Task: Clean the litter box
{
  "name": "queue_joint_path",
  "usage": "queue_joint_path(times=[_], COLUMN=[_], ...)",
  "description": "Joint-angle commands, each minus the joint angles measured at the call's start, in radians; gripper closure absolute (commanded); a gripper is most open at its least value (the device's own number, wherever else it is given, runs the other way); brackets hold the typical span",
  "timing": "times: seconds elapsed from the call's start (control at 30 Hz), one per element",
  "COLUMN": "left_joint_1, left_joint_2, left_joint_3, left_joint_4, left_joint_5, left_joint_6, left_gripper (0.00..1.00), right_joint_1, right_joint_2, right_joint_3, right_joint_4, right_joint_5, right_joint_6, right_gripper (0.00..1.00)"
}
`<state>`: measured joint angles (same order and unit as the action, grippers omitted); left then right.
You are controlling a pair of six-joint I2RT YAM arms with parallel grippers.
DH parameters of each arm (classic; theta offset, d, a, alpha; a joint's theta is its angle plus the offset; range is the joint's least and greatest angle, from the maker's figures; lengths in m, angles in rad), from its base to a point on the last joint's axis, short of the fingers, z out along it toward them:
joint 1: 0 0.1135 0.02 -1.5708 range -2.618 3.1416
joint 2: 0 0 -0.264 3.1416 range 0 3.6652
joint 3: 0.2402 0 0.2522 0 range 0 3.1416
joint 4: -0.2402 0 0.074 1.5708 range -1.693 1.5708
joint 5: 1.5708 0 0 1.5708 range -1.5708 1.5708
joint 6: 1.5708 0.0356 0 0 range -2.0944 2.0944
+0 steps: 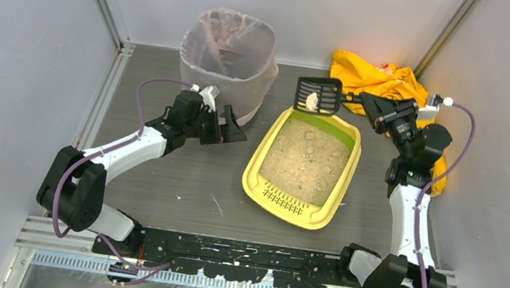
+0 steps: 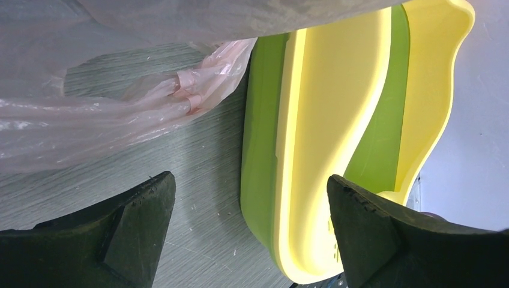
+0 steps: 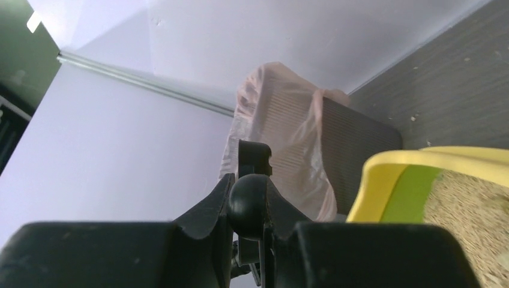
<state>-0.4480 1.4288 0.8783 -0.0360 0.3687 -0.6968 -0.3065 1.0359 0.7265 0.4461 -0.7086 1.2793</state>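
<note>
Holding clumpy beige litter (image 1: 306,162), the yellow, green-rimmed litter box (image 1: 311,214) sits angled.

Yellow litter box (image 1: 293,208), green inner rim, on bench (image 1: 179,178).
Skewed, right of centre; slotted ledge toward near edge; beige clumpy litter inside.

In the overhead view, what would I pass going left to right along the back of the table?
Bag-lined bin → black scoop carrying a clump, over the far end of the litter box → yellow cloth.
</note>
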Motion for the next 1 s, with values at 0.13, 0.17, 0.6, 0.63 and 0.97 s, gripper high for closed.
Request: queue_joint_path(times=[0.13, 0.17, 0.6, 0.63, 0.97], left_joint_1=[0.007, 0.008, 0.008, 0.008, 0.008], left_joint_2=[-0.08, -0.089, -0.157, -0.16, -0.196], left_joint_3=[-0.008, -0.009, -0.013, -0.013, -0.023], left_joint_4=[-0.004, -0.004, -0.03, -0.03, -0.038], left_joint_5=[0.011, 0.013, 0.003, 0.003, -0.015], left_joint_6=[0.013, 0.011, 0.02, 0.021, 0.046], left_gripper=[0.01, 0.01, 0.01, 0.01, 0.01], right_joint_1=[0.145, 0.155, 0.412, 0.431, 0.634], right_joint_2=[0.202, 0.234, 0.668, 0.701, 0.962], right_joint_3=[0.342, 0.378, 0.971, 1.019, 1.488], right_joint_4=[-0.03, -0.024, -0.226, -0.249, -0.692], right_joint_5=[0.113, 0.12, 0.223, 0.228, 0.362], right_joint_6=[-0.086, -0.083, -0.24, -0.259, -0.674], right_gripper=[0.99, 0.99, 0.99, 0.99, 0.99])
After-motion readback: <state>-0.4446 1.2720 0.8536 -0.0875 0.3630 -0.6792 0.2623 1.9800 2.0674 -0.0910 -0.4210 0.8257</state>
